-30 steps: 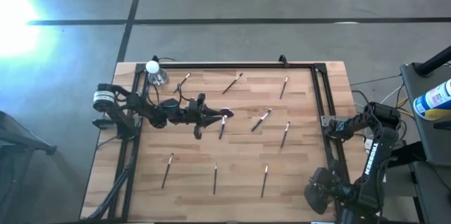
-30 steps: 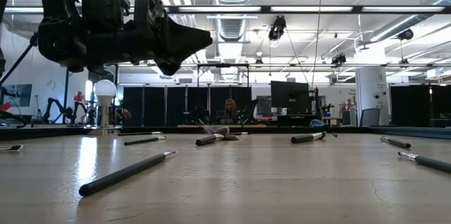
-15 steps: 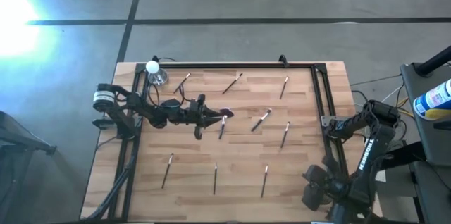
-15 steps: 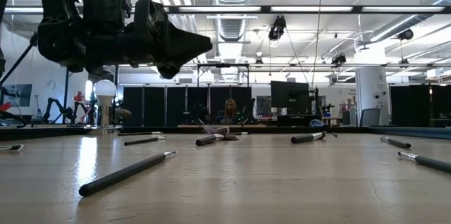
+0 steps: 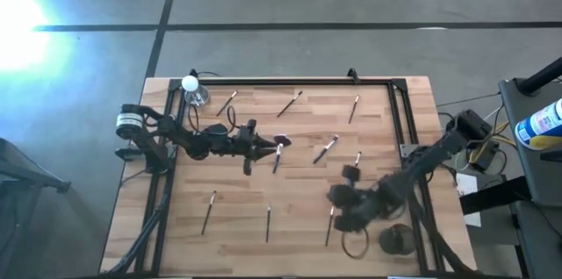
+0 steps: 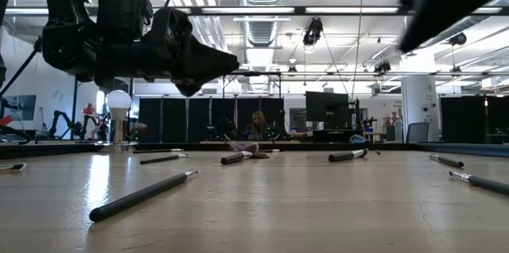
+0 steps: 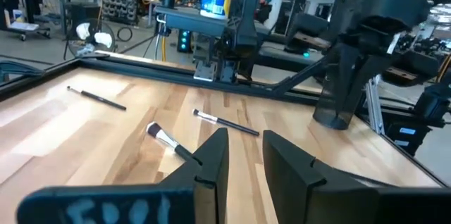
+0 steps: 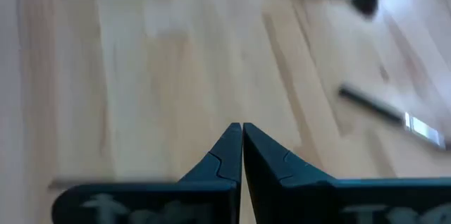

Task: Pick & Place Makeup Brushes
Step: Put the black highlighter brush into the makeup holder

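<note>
Several makeup brushes lie flat and scattered on the wooden table (image 5: 299,235). One has a dark-red head (image 5: 282,141); others lie at brush (image 5: 326,148), brush (image 5: 209,211) and brush (image 5: 268,222). My left gripper (image 5: 266,146) is open and hovers above the table, its tips just left of the dark-red head. In the left wrist view my left gripper (image 7: 243,143) points toward a pale-tipped brush (image 7: 171,139). My right gripper (image 5: 341,198) is shut and hangs over the near right part of the table; my right gripper (image 8: 242,131) looks down on bare wood between brushes (image 8: 391,117).
A small clear bottle with a round white cap (image 5: 191,88) stands at the far left corner. A black frame rail (image 5: 290,81) runs along the far edge and down both sides. The right arm (image 5: 430,160) reaches slantwise over the right rail. Bare wood lies between the brushes.
My right arm has swung from its folded place at the table's right near corner out over the table, toward the left, and its gripper now hangs above the brushes in the near right part. My left gripper has stayed nearly still beside the dark-red brush.
</note>
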Controlling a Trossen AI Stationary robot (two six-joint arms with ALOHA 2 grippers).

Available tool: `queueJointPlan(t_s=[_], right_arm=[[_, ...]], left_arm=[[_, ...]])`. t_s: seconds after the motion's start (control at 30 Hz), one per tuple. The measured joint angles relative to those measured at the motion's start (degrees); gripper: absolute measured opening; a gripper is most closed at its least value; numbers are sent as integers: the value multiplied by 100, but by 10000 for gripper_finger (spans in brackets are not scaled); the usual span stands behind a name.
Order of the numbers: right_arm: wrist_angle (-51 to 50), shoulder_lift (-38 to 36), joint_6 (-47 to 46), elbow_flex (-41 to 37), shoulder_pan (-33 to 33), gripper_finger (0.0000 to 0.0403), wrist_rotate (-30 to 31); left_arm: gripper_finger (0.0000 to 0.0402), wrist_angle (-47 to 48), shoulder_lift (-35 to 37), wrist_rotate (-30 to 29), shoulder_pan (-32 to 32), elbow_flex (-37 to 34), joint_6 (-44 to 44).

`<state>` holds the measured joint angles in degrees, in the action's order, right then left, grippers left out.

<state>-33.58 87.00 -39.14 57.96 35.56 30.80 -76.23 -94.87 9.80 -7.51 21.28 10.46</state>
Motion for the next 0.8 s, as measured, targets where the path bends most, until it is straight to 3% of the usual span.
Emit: queueJointPlan(t_s=[0.2,0.33,0.43,0.53,0.7,0.8], right_arm=[[2598,-425,1525,-1214,-907,8,-434],[3569,-498,1672,-1910,-1362,8,-485],[4236,-463,1671,-2276,-1634,8,-393],[4520,-442,1672,-2431,-1891,8,-386],[4631,-442,1801,-2462,-2253,8,-377],[4645,-442,1908,-2466,-2335,8,-365]], left_arm=[[83,104,0,0,0,0,44],[83,304,0,-100,0,0,267],[83,749,1,-570,9,69,518],[83,1833,2,-1203,6,337,704],[83,4520,-28,-2054,36,1306,1131],[83,5482,-94,-2542,37,1820,1262]])
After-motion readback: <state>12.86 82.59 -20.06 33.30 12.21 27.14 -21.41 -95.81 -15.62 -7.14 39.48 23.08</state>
